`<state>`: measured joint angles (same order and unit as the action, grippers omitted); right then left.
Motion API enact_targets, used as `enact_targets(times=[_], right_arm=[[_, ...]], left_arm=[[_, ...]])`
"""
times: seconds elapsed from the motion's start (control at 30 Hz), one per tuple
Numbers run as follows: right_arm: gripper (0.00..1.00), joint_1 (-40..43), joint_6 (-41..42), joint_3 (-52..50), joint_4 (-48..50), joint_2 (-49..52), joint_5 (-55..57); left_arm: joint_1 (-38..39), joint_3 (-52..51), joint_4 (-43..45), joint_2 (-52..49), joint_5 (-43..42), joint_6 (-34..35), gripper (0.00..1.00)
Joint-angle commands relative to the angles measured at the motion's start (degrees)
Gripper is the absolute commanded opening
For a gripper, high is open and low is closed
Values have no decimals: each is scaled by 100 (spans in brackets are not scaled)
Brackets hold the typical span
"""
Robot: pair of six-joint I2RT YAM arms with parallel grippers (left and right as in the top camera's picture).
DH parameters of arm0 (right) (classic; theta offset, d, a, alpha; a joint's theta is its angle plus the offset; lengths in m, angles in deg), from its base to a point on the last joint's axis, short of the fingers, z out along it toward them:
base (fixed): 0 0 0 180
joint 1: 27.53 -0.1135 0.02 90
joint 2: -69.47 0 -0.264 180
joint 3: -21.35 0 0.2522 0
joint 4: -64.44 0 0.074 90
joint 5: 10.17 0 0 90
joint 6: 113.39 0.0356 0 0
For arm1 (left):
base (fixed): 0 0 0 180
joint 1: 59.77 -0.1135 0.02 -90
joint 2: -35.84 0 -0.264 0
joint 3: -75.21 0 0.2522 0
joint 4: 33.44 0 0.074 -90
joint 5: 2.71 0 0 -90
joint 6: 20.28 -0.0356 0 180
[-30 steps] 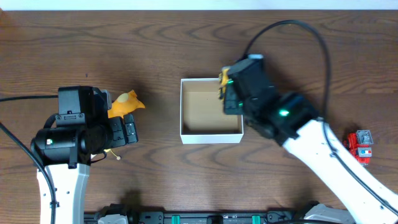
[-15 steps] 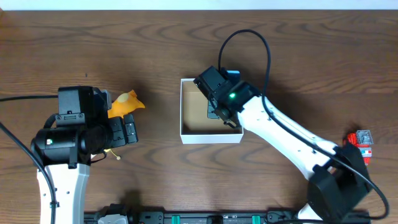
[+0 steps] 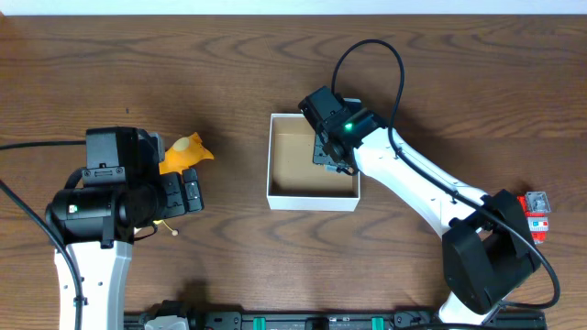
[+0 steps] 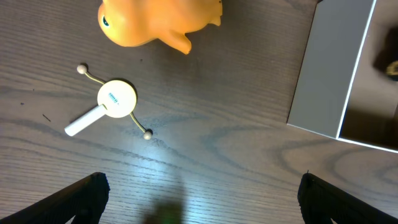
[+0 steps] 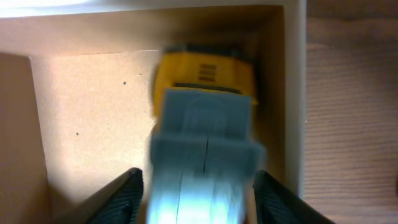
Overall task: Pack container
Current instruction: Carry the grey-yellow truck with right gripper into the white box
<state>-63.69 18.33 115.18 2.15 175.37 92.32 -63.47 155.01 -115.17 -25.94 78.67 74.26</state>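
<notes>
Bottom of the right wrist view: right gripper (image 5: 198, 182) fingers (image 5: 127, 193) are spread wide, one in each lower corner. Between them is a blurred yellow-and-grey toy truck (image 5: 205, 118), grey end nearest the camera, yellow end toward the top. The left-side finger is clearly apart from it. The right-side finger is just beside its grey edge; cannot tell if they touch. No grip is visible. The truck is within the container (image 5: 293, 93), close against the right wall and up near the far corner. Whether it rests on the floor cannot be told. Brown floor shows bare on the left half of the box, so the open room is there.

Bottom of the left wrist view: left gripper (image 4: 202, 186) fingers (image 4: 84, 196) are wide apart with only the table (image 4: 217, 143) between them. Farther up, a white disc toy (image 4: 115, 99) with a stick handle and two ball-tipped wires lies flat at centre left. An orange animal figure (image 4: 158, 22) is at the top edge, apart from the disc toy. The container's white outer wall is at upper right, well apart from both toys, with a strip of wood between.

Overhead: the left arm is at lower left. The right gripper is over the container's upper-right part. The container sits mid-frame with wood on all sides. A red toy (image 3: 532, 216) is near the right edge, well apart from everything.
</notes>
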Motion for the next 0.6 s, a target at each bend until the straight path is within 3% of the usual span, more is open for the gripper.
enact_targets(times=[0.0, 0.07, 0.4, 0.57], right_arm=[[70, 24, -205, 50, 15, 13, 55], [77, 20, -219, 50, 17, 13, 57], [78, 15, -459, 50, 116, -22, 52], [61, -26, -1113, 50, 319, -28, -693]], left_arm=[[-24, 105, -33, -7, 9, 50, 98], [-24, 105, -33, -7, 9, 50, 98], [-24, 105, -37, -7, 9, 50, 98], [-24, 105, -33, -7, 9, 50, 98]])
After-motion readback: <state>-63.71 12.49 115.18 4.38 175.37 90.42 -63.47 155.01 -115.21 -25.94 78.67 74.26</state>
